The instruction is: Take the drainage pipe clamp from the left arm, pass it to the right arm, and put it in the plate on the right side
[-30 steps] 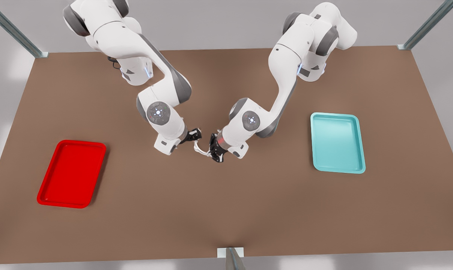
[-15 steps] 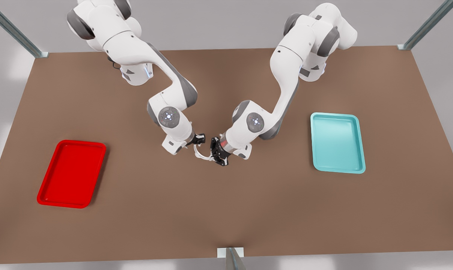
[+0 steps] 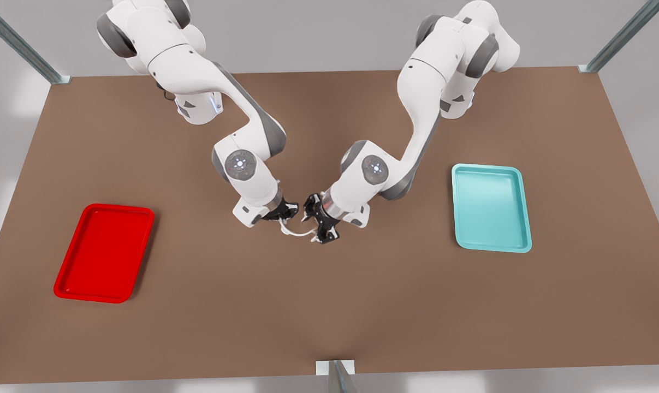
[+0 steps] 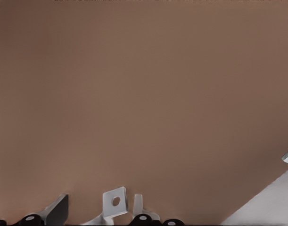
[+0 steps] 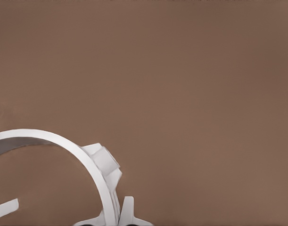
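Both grippers meet above the middle of the brown table (image 3: 329, 311), and the drainage pipe clamp (image 3: 297, 233) hangs between them, off the surface.

The right gripper (image 3: 286, 212), on the arm at the front view's left, has its fingers narrowed onto one end of the white arc. In the right wrist view the clamp (image 5: 82, 153) curves away from the pinch point at the right gripper (image 5: 116, 217), with one flared tab standing out from the band.

The left gripper (image 3: 317, 221), on the arm at the front view's right, has its fingers spread wide around the clamp's other end. The left wrist view shows a square tab with a small hole, part of the clamp (image 4: 115, 202), sitting between the parted fingers (image 4: 58, 210) of the left gripper (image 4: 97, 208); the tab stands apart from one finger and nearer the other.

The red plate (image 3: 104, 252) lies at the front view's left, well apart from the grippers, with nothing in it. The teal tray (image 3: 491, 207) at the front view's right holds nothing either.
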`<state>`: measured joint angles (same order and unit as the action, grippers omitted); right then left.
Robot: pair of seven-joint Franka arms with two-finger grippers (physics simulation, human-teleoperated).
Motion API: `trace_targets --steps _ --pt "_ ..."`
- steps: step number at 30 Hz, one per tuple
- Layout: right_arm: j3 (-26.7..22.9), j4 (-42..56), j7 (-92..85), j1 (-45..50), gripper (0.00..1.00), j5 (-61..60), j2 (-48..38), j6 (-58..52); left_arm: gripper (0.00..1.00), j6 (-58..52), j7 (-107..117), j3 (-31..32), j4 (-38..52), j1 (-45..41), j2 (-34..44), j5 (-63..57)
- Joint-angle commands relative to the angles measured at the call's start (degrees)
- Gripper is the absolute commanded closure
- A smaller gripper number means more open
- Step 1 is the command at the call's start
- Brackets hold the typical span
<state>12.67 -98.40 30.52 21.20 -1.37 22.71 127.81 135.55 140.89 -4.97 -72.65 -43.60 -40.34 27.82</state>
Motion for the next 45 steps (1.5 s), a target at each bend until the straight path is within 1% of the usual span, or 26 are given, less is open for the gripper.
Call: trace_targets --steps 1,4,5,7,9,10,11,13,14,16,17,20,26,28,31,32,33,35,36,38,39,41,42,43,44,45 --pt "0.0 -0.4 3.1 -0.5 0.79 0.4 -0.4 -0.2 0.00 -5.6 -1.4 0.0 0.1 0.5 1.4 2.1" --pt "0.0 -3.6 3.0 -2.6 0.79 2.7 -1.9 0.2 0.00 -13.6 -5.0 0.1 0.1 4.0 5.2 2.2" --pt "0.0 -6.1 2.4 -4.5 0.79 3.0 -3.6 0.3 0.00 -19.1 -14.1 0.0 0.1 6.8 6.9 2.2" --pt "0.1 -10.1 -2.8 -10.1 0.79 4.3 -7.2 0.1 0.00 -30.7 -41.8 0.0 0.1 17.2 8.9 2.2" --pt "0.1 -12.1 -12.0 -17.9 0.79 4.3 -9.2 0.0 0.00 -36.0 -65.5 0.2 0.1 25.8 9.7 -1.6" --pt "0.1 -12.1 -16.0 -21.5 0.79 4.2 -9.1 -0.1 0.00 -36.3 -76.0 0.1 0.1 27.8 9.9 -6.5" --pt "0.0 -12.1 -18.9 -24.2 0.79 4.2 -8.9 0.1 0.00 -38.1 -89.0 -0.6 0.1 30.1 9.9 -7.3" --pt "0.0 -11.6 -23.4 -28.7 0.79 4.3 -8.2 0.5 0.00 -40.9 -111.2 -6.4 0.1 29.9 10.7 -7.7" --pt "0.0 -11.4 -29.1 -32.4 0.79 4.2 -7.3 0.7 0.00 -41.7 -120.8 -6.5 0.1 30.0 12.5 -13.9" --pt "-0.1 -11.5 -33.8 -37.2 0.79 4.2 -6.1 0.9 0.00 -43.6 -132.8 -6.5 0.0 30.1 17.0 -19.3" --pt "-0.1 -11.5 -36.3 -40.4 0.79 4.2 -5.3 0.7 0.00 -44.8 -138.1 -5.8 -2.8 31.9 21.8 -21.1" --pt "-0.1 -11.8 -45.6 -48.0 0.79 4.1 -2.8 0.5 0.00 -45.0 -145.7 -0.3 -3.4 38.1 25.4 -21.4" --pt "-0.8 -11.4 -50.7 -53.8 0.79 4.4 1.8 0.4 0.00 -44.9 -148.0 -0.3 -3.4 38.5 25.5 -23.3" --pt "-0.9 -10.8 -51.5 -55.1 0.79 4.4 3.7 0.4 0.00 -47.4 -148.1 -0.5 -3.4 38.0 26.9 -26.9" --pt "-0.9 -10.5 -51.5 -55.3 0.77 5.2 5.3 0.5 0.00 -47.9 -148.1 -0.6 -5.9 38.1 29.0 -27.1" --pt "-0.9 -10.5 -51.3 -55.2 0.12 5.2 5.3 0.5 0.00 -47.8 -148.0 -0.5 -5.9 38.0 28.9 -27.1" --pt "-0.8 -9.8 -51.2 -55.2 0.00 5.2 5.3 0.4 0.00 -47.8 -148.0 -0.5 -5.9 37.9 28.7 -27.0" --pt "0.0 -6.2 -51.2 -54.8 0.00 5.2 4.4 -3.3 0.00 -47.5 -148.0 -0.5 -5.8 37.9 28.6 -27.0" --pt "0.6 -1.9 -50.6 -54.2 0.00 5.2 3.7 -9.3 0.00 -47.5 -148.0 -0.5 -5.7 37.8 28.3 -27.0" --pt "9.0 12.3 -48.3 -54.5 0.00 5.1 0.9 -22.8 0.00 -47.0 -148.0 -0.3 -5.0 37.8 27.2 -27.1" --pt "13.7 18.9 -48.3 -54.5 0.00 5.2 0.8 -25.6 0.00 -47.0 -147.9 -0.2 -5.0 37.7 27.0 -27.1" --pt "18.2 21.8 -44.8 -52.3 0.00 10.9 -1.3 -27.6 0.00 -47.0 -147.8 -0.1 -5.0 37.6 27.0 -27.1" --pt "6.3 22.1 -39.6 -38.0 0.00 10.4 -5.5 -30.5 0.00 -47.0 -147.9 -0.1 -5.0 37.6 27.0 -27.0" --pt "-11.0 21.5 -38.6 -22.7 0.00 4.2 -9.5 -33.1 0.00 -47.0 -147.9 0.0 -5.0 37.6 27.0 -27.1" --pt "-11.6 16.3 -38.0 -22.4 0.00 2.8 -13.5 -32.0 0.00 -46.9 -147.8 0.0 -5.0 37.6 26.8 -27.1" --pt "-12.1 15.6 -37.9 -22.1 0.00 2.8 -14.0 -31.3 0.00 -47.0 -147.7 0.0 -4.6 37.6 26.6 -27.1"
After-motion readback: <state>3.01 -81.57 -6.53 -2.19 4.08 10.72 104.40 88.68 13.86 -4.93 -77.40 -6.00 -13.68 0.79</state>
